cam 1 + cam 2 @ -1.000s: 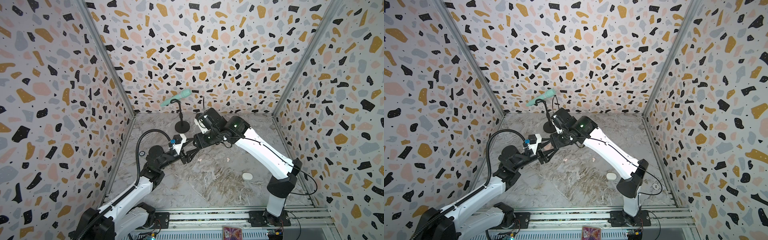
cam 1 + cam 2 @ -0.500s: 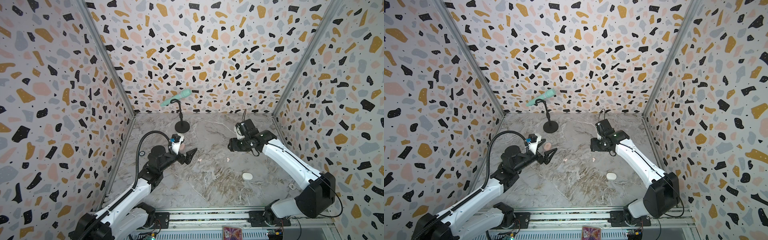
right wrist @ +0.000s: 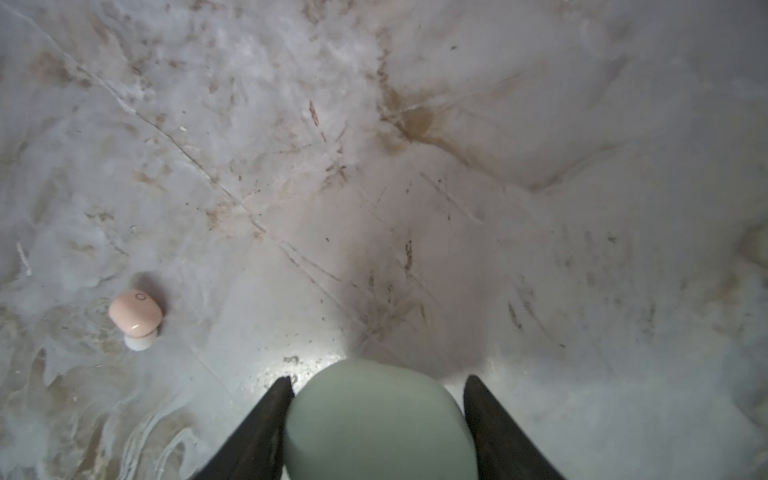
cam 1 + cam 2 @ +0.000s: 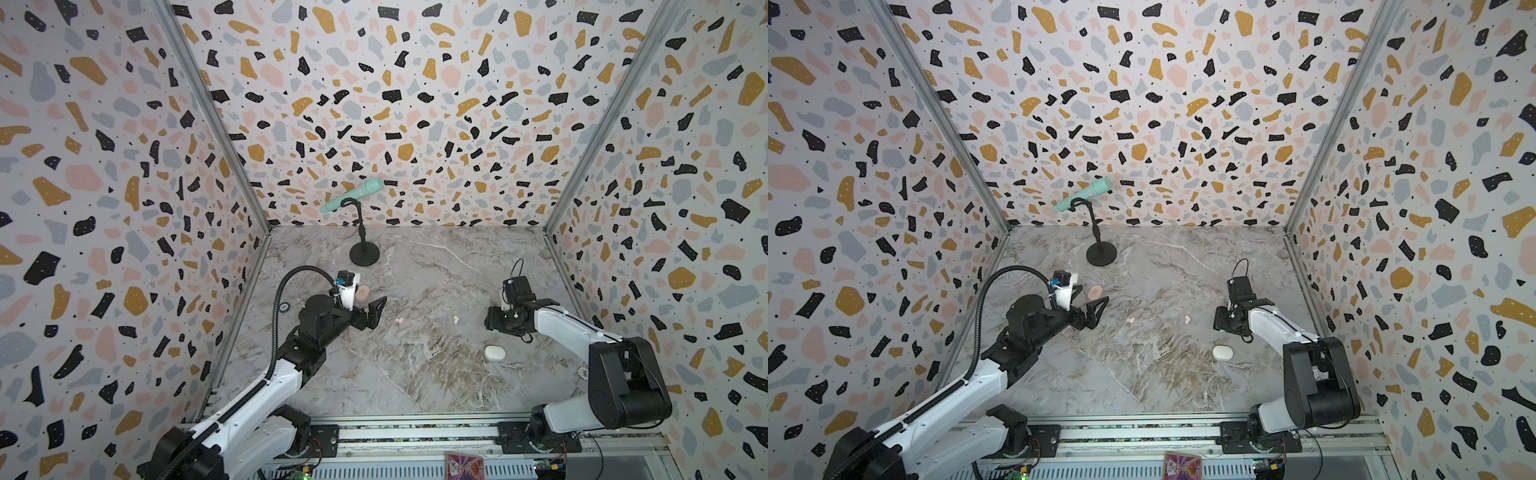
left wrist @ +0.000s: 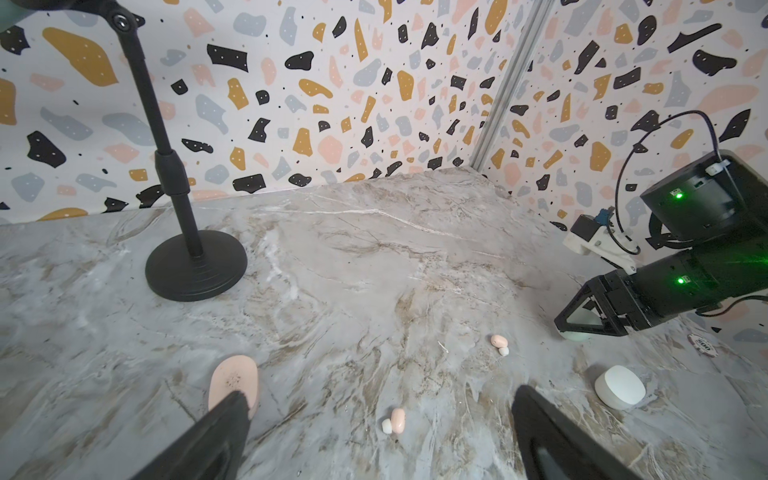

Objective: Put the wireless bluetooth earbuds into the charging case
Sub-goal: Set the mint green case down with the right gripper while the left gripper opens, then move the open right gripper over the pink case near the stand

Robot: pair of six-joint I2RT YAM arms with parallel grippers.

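Two pale pink earbuds (image 4: 400, 320) (image 4: 456, 318) lie apart mid-table, in both top views (image 4: 1131, 320) (image 4: 1187, 318). My left gripper (image 4: 372, 309) (image 5: 380, 397) stands open and empty just left of the nearer earbud (image 5: 397, 419). A pink charging case (image 4: 362, 293) (image 5: 233, 380) lies beside its far finger. My right gripper (image 4: 490, 322) (image 3: 378, 379) is shut on a mint charging case (image 3: 380, 419), low over the table, right of the other earbud (image 3: 135, 313). A closed white case (image 4: 494, 353) (image 4: 1223, 353) lies near the right arm.
A mint microphone (image 4: 353, 194) sits on a black stand (image 4: 364, 253) at the back of the table. A poker chip (image 5: 703, 345) lies near the right wall. Patterned walls enclose three sides, and a rail (image 4: 415, 432) runs along the front.
A second ago both grippers met left of centre. The right arm has swung back to the right with the mint case, and my left gripper has opened wide.
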